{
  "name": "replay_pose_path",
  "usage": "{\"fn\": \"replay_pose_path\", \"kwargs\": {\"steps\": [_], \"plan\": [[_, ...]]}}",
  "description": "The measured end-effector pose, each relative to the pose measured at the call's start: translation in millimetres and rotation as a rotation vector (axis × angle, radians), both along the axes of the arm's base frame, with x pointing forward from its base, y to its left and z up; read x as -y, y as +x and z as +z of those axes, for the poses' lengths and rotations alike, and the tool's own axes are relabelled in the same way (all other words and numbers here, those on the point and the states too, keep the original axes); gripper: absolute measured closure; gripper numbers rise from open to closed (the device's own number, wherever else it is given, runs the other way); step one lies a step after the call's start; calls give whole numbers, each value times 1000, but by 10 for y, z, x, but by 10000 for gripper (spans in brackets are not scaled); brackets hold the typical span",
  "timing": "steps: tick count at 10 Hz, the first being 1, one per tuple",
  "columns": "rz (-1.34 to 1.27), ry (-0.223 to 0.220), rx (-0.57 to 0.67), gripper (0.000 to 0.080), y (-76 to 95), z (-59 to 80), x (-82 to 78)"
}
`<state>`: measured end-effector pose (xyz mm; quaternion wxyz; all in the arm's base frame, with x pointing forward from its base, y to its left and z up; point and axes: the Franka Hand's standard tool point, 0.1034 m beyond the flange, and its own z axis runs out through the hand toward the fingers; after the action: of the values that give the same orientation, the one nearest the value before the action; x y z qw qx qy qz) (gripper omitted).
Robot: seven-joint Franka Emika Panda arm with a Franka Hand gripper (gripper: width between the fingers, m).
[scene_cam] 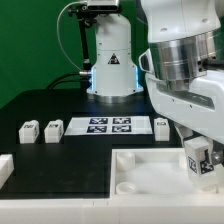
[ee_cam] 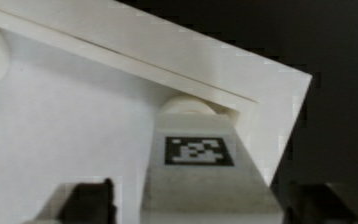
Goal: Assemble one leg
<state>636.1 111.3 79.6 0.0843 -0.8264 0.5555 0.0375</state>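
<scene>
At the exterior view's left, two spare legs (scene_cam: 27, 132) sit side by side on the black table (scene_cam: 40, 105). Next comes the marker board (scene_cam: 108, 126), with a third spare leg (scene_cam: 161, 126) just beside its end. Farthest right, the gripper (scene_cam: 198, 172) straddles the leg (scene_cam: 196, 158) — upright at a corner of the white tray (scene_cam: 140, 195). The fingers (ee_cam: 91, 200) sit close on either side — clamped or merely near, I cannot tell.

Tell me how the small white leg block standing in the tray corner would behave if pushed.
The small white plastic leg block looks rigid, so it probably won't flex. It's tiny, likely light. Standing narrow in the white tray corner, it might tip or slide.
</scene>
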Motion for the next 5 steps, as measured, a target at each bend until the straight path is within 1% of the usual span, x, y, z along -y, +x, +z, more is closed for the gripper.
{"fn": "replay_pose_path", "kwargs": {"steps": [1,2,3,5], "plan": [[231,-9,11,277,-28,-31,-84],[404,-16,46,176,-9,-38,-109],[464,-18,57,155,-6,-39,-81],[636,-23,87,151,-6,-45,-65]]}}
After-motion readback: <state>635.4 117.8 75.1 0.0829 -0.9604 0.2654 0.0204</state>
